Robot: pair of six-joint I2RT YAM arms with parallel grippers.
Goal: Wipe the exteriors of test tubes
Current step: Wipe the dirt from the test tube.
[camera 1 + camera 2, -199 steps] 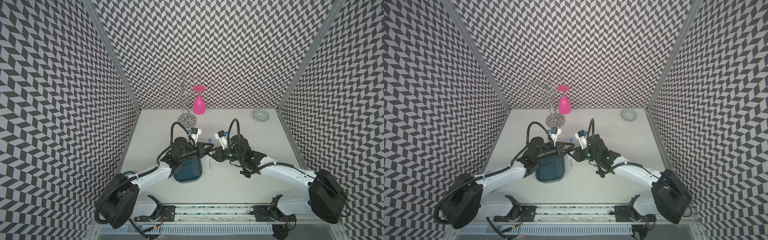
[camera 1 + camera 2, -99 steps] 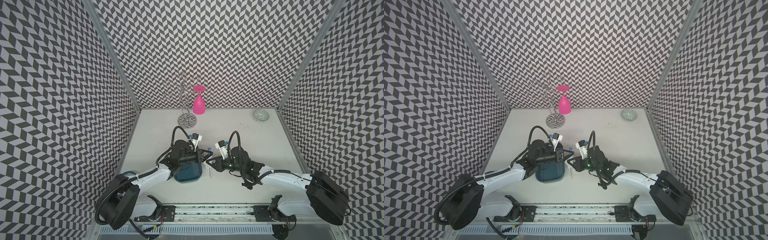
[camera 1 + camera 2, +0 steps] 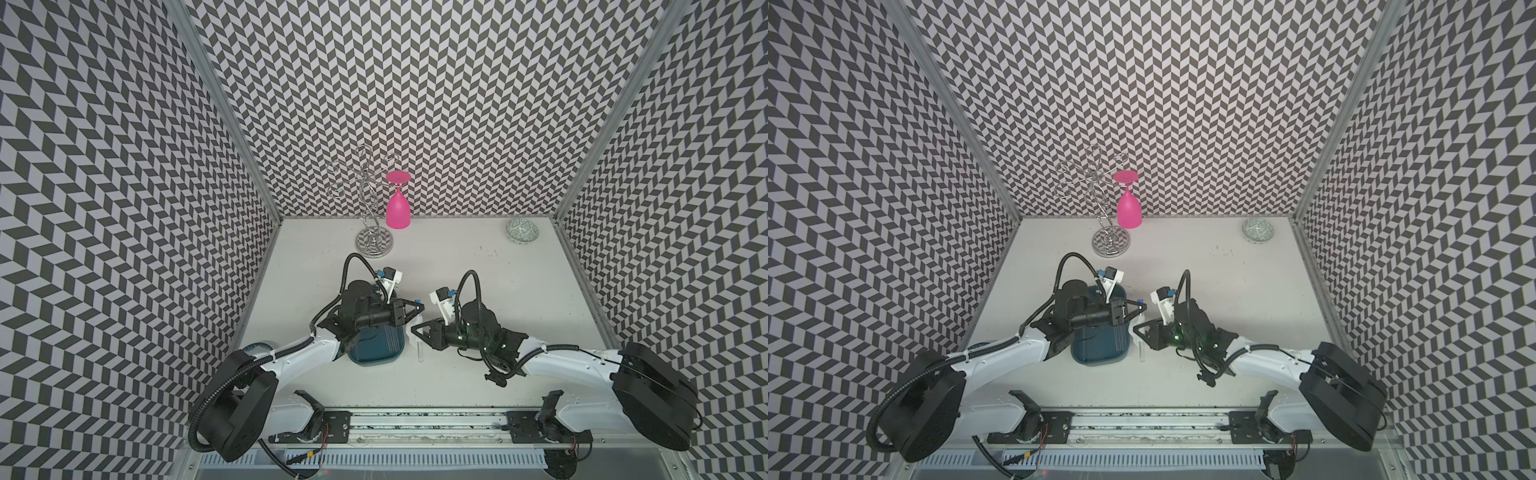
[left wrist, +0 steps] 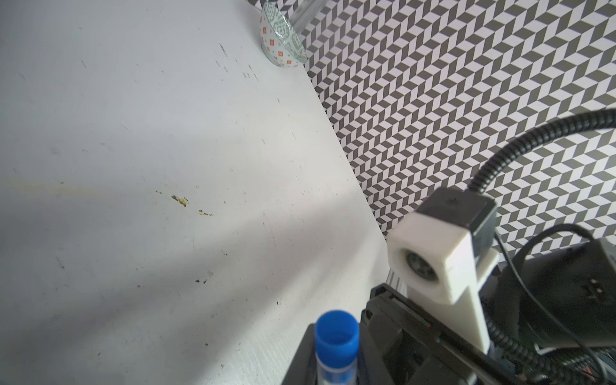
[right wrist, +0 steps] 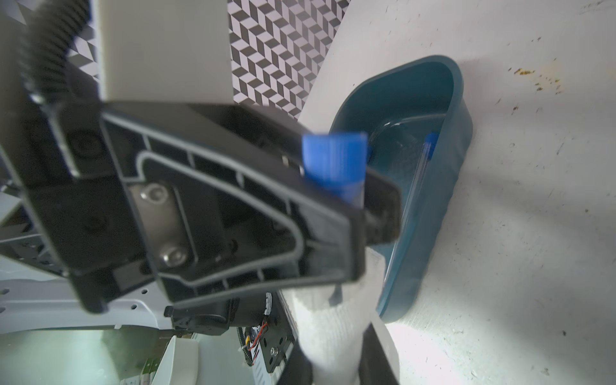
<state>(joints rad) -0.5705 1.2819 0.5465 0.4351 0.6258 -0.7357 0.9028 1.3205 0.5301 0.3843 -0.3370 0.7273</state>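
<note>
My left gripper (image 3: 417, 309) is shut on a clear test tube (image 3: 420, 353) just under its blue cap (image 4: 337, 333), holding it upright beside the teal tray (image 3: 376, 347). My right gripper (image 3: 415, 331) is shut on a white tissue (image 5: 333, 326) wrapped round the same tube below the left fingers. The tube's round end pokes out under the tissue in both top views, just above the table. Another capped test tube (image 5: 413, 190) lies inside the tray (image 5: 456, 100). The left arm covers much of the tray from above.
A wire glass rack (image 3: 374, 241) with a pink glass (image 3: 397, 208) hanging upside down stands at the back. A patterned bowl (image 3: 522, 230) sits in the back right corner. The left wall runs well away from the tray.
Both grippers have moved toward the table's front with the tube. The right gripper with the tissue still sits under the left fingers.
</note>
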